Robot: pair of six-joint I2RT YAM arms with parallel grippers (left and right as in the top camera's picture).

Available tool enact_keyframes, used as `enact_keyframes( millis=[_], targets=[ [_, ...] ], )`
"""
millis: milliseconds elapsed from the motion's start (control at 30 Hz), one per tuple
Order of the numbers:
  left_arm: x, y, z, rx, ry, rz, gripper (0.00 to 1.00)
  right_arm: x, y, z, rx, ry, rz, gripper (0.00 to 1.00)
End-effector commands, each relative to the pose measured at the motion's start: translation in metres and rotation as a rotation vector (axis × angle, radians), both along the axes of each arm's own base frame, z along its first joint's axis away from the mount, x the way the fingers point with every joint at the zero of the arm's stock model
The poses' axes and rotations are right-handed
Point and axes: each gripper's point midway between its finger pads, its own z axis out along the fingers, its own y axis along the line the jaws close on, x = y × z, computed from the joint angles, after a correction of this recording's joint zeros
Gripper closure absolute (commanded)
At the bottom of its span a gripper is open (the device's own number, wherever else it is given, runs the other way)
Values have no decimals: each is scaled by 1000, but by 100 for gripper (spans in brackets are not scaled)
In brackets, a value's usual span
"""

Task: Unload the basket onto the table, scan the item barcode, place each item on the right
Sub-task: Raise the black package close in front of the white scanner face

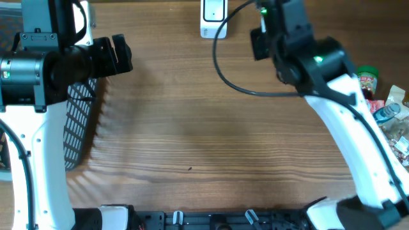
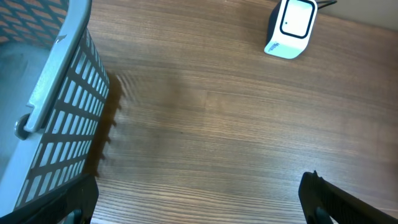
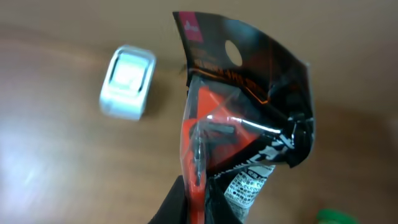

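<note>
At the far left a mesh basket (image 1: 80, 121) sits on the wooden surface (image 1: 204, 140), hard against the left edge. My left jaws hang just beside it, spread wide and holding nothing. The middle is open wood, with broad room between the arms. The white scanner (image 1: 213, 16) stands at the far edge. Just right of it, my right jaws are clenched on a black-and-red packet (image 3: 242, 112), held above the surface. Loose goods (image 1: 390, 115) crowd the right edge.
</note>
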Motion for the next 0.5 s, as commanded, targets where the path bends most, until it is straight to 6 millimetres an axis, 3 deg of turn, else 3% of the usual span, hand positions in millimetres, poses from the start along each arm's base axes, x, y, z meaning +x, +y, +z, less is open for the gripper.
enact_keyframes(
  millis=[0,133,233,300,467],
  targets=[
    [0,-4,2,-16,-5,-4,0,-4,-19,71,-184,-239,-87,95],
    [0,-4,2,-16,-5,-4,0,4,22,128,-369,-452,70,95],
    [0,-4,2,-16,-5,-4,0,2,56,171,-606,-619,177,95],
    [0,-4,2,-16,-5,-4,0,-3,80,188,-768,-698,255,95],
    [0,-4,2,-16,-5,-4,0,-12,115,198,-1035,-775,391,95]
  ],
)
